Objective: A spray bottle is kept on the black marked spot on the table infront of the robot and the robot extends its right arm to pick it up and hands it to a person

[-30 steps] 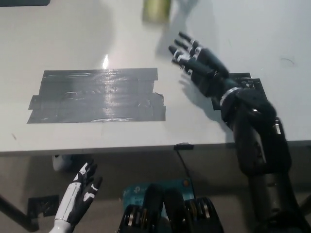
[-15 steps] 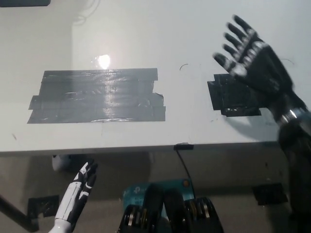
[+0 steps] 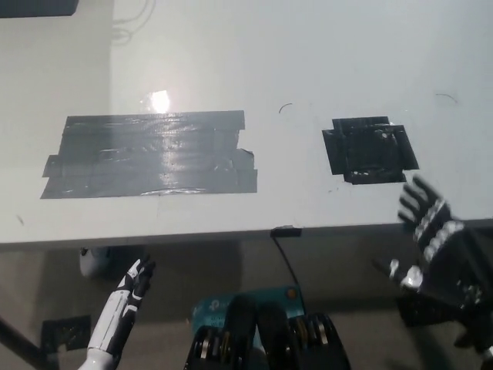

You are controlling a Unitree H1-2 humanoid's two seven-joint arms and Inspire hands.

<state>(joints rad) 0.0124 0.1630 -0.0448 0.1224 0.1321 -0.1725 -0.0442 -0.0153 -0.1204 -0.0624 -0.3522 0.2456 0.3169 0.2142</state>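
Note:
No spray bottle shows in the head view. The small black marked spot (image 3: 370, 149) on the white table (image 3: 254, 69) lies bare. My black right hand (image 3: 435, 243) hangs open at the lower right, across the table's front edge, with fingers spread and nothing in it. My white left hand (image 3: 123, 308) rests open at the lower left, under the table edge.
A wide patch of grey tape (image 3: 150, 154) covers the table's left middle. A dark object (image 3: 38, 6) sits at the far left corner. A cable (image 3: 286, 254) drops from the front edge. Black floor markers (image 3: 62, 333) lie below.
My right hand has swung from above the table, past the black spot, down to the lower right at the front edge. The yellowish object seen earlier at the table's far side is gone.

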